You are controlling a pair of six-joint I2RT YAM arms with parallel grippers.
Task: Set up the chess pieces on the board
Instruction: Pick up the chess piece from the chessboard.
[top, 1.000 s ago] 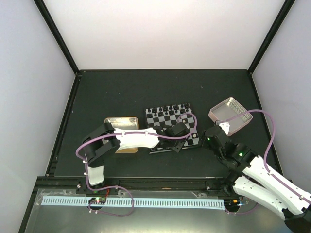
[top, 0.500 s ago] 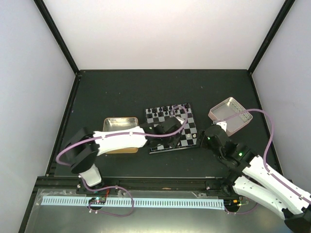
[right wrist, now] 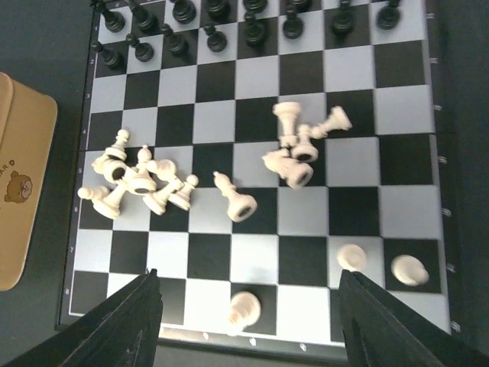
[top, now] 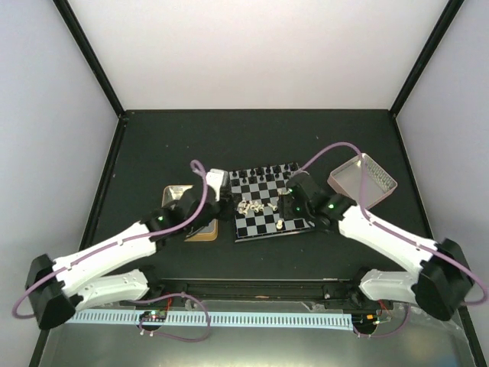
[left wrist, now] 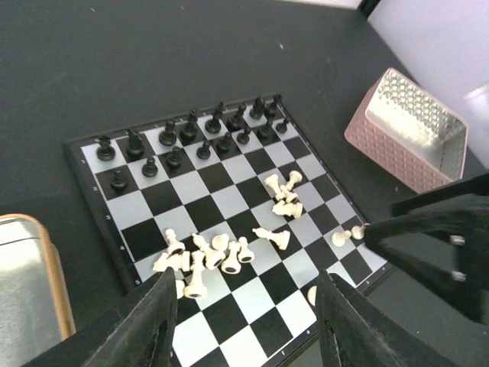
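Dark table (top: 168, 145) has open room beyond the board (top: 269, 200), set mid-table between tin (right wrist: 27, 222) and pink tray (left wrist: 382, 145). The print by the tin's bear is not fully readable. Left gripper (left wrist: 244, 287) and right gripper (right wrist: 248, 283) hang spread, holding nothing. Black pieces (left wrist: 189, 131) stand along the far rows. Cream pieces (right wrist: 137, 180) lie heaped mid-board.

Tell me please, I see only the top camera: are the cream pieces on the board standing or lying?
Observer: The right wrist camera shows most cream pieces lying toppled in two heaps on the board.
Operator: And the black ones?
Observer: The black pieces stand upright in two rows at the far edge.
Operator: Does any claw hold a piece?
Observer: No, the left claw and the right claw both hang open and empty.
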